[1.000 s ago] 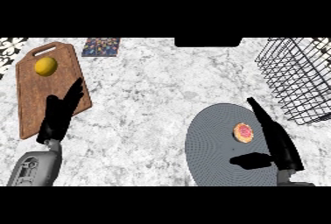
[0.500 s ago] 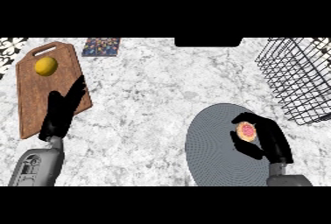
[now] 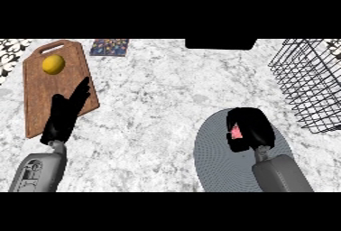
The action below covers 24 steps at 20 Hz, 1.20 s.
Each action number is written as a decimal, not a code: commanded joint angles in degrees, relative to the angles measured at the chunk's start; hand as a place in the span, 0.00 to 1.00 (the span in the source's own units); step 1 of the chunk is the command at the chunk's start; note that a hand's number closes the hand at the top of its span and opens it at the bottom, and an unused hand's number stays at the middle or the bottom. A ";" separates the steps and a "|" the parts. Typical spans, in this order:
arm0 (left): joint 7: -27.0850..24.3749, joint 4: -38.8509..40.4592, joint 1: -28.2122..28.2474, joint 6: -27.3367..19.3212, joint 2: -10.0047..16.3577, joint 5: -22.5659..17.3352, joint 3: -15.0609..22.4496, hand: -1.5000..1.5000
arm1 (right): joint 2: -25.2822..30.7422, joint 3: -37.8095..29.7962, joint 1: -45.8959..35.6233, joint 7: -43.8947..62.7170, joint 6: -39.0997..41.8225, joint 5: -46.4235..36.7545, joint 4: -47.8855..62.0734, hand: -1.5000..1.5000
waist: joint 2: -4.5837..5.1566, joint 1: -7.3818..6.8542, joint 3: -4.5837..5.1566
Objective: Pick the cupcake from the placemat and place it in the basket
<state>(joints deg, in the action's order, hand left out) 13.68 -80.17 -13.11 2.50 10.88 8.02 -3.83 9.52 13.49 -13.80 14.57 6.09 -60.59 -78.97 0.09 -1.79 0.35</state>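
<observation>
From the head view, the right hand sits over the far part of the round grey placemat, its fingers curled round the cupcake. I take that as a grasp for the lift. The wire basket stands near, up and to the right, so the carry looks short.

Only a pink sliver of the cupcake shows between the black fingers. I cannot tell whether it has left the mat.

The left hand rests with its fingers straight, over the edge of the wooden board where a lemon lies.
</observation>
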 commanded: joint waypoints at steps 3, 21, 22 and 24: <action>-3.25 2.81 1.19 -1.60 -2.03 1.51 1.03 0.50 | -4.00 5.04 -15.34 6.36 8.67 -7.45 12.54 1.00 | 0.25 0.36 -0.31; 1.15 0.18 -0.99 -0.97 -0.22 0.64 -0.88 0.50 | -9.50 -6.58 -26.89 25.07 4.94 19.35 -20.25 1.00 | -0.52 2.21 -0.36; -0.21 0.63 0.06 -0.87 -0.13 -0.04 -1.72 0.50 | -9.50 -7.42 -29.35 29.40 7.43 19.59 -22.68 1.00 | -0.53 2.19 -0.32; 0.00 -2.39 3.37 -0.50 -0.47 -0.23 -1.10 0.50 | -9.51 -10.32 -32.00 32.06 11.08 18.70 -25.90 1.00 | -0.51 1.87 -0.33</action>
<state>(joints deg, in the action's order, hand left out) 13.39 -80.10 -12.11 1.51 10.43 8.41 -4.89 0.14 6.26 -41.46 39.98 14.21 -43.35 -98.11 -0.42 0.32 0.01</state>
